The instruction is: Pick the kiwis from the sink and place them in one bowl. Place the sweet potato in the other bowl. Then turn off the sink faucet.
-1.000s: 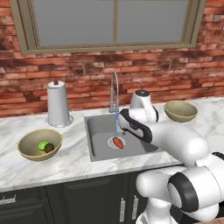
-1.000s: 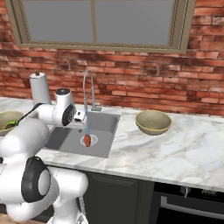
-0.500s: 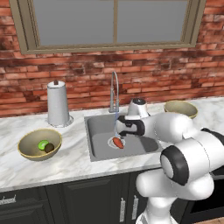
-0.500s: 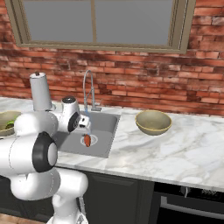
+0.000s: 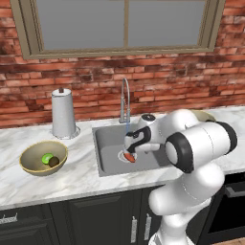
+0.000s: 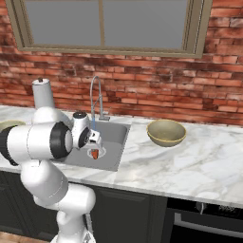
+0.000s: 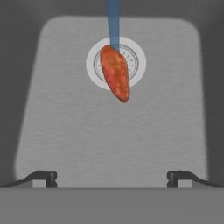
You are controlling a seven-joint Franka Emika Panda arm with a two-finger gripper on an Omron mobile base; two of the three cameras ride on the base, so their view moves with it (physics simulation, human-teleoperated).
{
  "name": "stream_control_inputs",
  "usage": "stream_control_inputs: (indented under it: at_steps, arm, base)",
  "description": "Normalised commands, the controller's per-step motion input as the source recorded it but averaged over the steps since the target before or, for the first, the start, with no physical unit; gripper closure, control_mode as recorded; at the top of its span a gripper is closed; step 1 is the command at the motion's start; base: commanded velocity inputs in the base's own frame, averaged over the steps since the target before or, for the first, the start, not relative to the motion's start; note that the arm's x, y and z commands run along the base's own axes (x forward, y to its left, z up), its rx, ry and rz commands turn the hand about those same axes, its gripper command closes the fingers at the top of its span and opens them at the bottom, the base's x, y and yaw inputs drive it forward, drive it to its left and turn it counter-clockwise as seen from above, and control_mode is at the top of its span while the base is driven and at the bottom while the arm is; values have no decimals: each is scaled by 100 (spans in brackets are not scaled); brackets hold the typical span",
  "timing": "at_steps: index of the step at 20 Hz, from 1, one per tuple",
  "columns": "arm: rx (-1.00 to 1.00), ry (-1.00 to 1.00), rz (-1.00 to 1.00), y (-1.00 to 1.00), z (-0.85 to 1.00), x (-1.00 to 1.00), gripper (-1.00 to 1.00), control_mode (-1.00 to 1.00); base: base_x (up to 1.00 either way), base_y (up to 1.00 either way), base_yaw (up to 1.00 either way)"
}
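Note:
The orange-red sweet potato lies on the round drain of the sink, also seen in the left base view and the right base view. My gripper hangs open just above it, nothing between the fingers. A blue stream of water runs from the chrome sink faucet onto the root. The green lime and brown kiwi rest in one bowl left of the sink. The other bowl stands on the right with nothing inside.
A white paper-towel holder stands at the back left of the sink. The brick wall and window run behind the marble counter. Dark cabinets and an oven front sit below.
The arm has folded in and the hand has dropped lower into the sink, closer over the sweet potato. The jaws stay open. The fruits and bowls have not moved.

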Motion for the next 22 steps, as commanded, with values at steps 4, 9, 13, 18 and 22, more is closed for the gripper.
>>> stream_control_inputs:
  at_steps: [4, 9, 13, 18, 22]
  arm:
    - [0, 0, 0, 0, -37, 26, -100, -100]
    - [0, 2, 0, 0, -36, 28, -100, -100]
    - [0, 2, 0, 0, -28, 29, -100, -100]
    - [0, 1, 0, 0, -17, 43, -100, -100]
    - [0, 1, 0, 1, -17, 49, -100, -100]
  base:
    - [0, 0, 0]
    - [0, 0, 0]
    - [0, 0, 0]
    - [0, 0, 0]
    - [0, 0, 0]
